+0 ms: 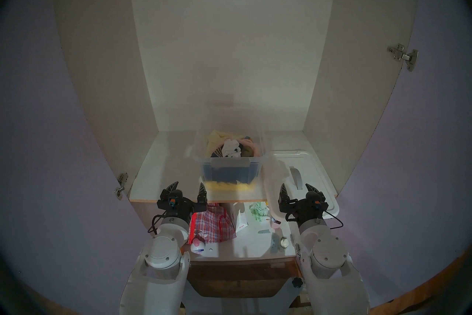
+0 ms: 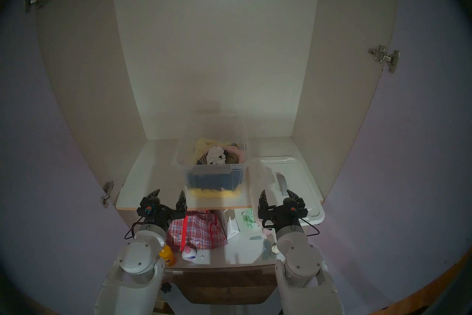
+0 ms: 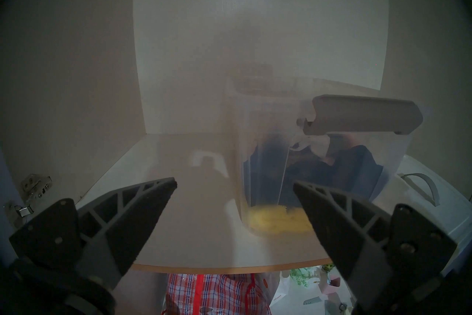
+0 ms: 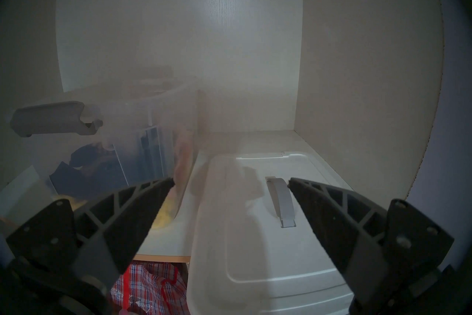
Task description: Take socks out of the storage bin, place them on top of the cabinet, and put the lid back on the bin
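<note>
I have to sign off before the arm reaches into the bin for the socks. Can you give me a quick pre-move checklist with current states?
1. Bin uncovered: ok; lid lies on the shelf to its right.
2. Socks visible on top of the clothes: ok.
3. Left gripper open, empty: ok.
4. Right gripper open, empty: ok.
5. Both grippers outside the bin: ok.
6. Socks free of the surrounding clothes: cannot tell.

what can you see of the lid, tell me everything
The lid is a flat white plastic rectangle with rounded corners, a raised border and a grey arched handle in its middle. It is off, lying top-up on the white shelf to the right of the storage bin, its near end overhanging the shelf edge. Neither tool touches it.
</note>
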Available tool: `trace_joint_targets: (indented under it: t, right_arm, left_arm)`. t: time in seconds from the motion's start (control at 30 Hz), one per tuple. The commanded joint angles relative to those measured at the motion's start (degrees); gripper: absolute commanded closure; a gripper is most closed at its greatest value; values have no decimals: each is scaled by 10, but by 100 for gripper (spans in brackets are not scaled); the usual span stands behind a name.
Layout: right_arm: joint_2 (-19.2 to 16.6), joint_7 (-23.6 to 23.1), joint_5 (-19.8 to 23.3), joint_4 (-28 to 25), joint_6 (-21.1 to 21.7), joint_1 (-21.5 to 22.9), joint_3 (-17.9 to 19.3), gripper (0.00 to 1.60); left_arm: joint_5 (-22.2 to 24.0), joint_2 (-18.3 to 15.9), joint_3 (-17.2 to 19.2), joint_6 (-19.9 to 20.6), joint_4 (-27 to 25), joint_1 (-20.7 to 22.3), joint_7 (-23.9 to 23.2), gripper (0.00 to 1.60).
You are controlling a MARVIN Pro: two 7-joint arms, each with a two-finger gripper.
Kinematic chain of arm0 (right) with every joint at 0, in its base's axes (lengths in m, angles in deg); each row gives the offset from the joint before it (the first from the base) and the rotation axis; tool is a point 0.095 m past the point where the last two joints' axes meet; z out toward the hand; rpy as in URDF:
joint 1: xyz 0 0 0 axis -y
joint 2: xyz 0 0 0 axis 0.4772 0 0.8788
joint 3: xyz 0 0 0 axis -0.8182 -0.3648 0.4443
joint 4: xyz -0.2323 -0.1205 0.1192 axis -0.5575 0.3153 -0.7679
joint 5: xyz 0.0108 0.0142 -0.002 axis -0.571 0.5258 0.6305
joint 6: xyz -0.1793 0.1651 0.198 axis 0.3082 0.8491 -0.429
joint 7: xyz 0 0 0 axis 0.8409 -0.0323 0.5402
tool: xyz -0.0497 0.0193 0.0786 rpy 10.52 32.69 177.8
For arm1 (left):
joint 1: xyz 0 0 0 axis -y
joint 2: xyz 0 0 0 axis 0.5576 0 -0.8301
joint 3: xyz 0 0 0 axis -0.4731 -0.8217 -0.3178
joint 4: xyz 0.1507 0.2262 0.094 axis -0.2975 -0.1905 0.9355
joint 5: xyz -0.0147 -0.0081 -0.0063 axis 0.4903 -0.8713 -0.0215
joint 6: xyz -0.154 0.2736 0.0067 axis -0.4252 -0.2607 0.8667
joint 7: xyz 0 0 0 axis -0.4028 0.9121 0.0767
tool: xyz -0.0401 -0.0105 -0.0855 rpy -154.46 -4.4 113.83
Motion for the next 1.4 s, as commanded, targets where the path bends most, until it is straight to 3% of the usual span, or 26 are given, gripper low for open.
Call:
trace_joint_targets:
  t: [0.0, 0.2, 0.23, 0.3, 0.37, 0.43, 0.57, 0.63, 0.77, 0.93, 1.03, 1.1, 1.13, 1.17, 1.37]
  right_arm:
    - [0, 0, 0, -13, -2, 4, -1, 0]
    - [1, 0, 0, -12, -3, 5, -1, 0]
    - [1, 0, 0, -12, -3, 5, -1, 0]
    - [1, 0, 0, -12, -3, 5, -1, 0]
    - [1, 0, 0, -12, -3, 5, -1, 0]
    - [1, 0, 0, -12, -3, 5, -1, 0]
    - [1, 0, 0, -12, -3, 5, -1, 0]
    - [1, 0, 0, -12, -3, 5, -1, 0]
    - [1, 0, 0, -12, -3, 5, -1, 0]
    - [1, 0, 0, -12, -3, 5, -1, 0]
    - [1, 0, 0, -11, -3, 5, -1, 0]
    - [1, 0, 0, -11, -3, 5, -1, 0]
    - [1, 0, 0, -11, -3, 5, -1, 0]
    - [1, 0, 0, -10, -3, 6, -1, 0]
    - [1, 0, 0, -9, -4, 6, -1, 0]
  left_arm:
    - [-17, -11, -5, -2, -19, 30, -1, 0]
    - [-40, -49, 2, 11, -44, 47, -6, 0]
    - [14, -50, 19, 6, -55, 46, -33, 0]
    - [-1, -76, 21, 27, -69, 50, -42, 0]
    - [26, -88, 26, 46, -79, 56, -82, 0]
    - [0, -115, 10, 68, -84, 71, -87, 0]
    - [53, -134, 7, 117, -90, 106, -140, 0]
    - [52, -137, 5, 121, -88, 119, -143, 0]
    - [55, -149, -7, 190, -78, 184, -170, 0]
    - [31, -179, -50, 274, -64, 249, -191, 0]
    - [27, -174, -64, 300, -59, 267, -198, 0]
    - [0, -168, -85, 317, -50, 288, -189, 0]
    - [2, -167, -104, 335, -30, 323, -198, 0]
    - [-3, -150, -96, 329, -37, 311, -194, 0]
    - [-19, -110, -99, 344, 16, 369, -205, 0]
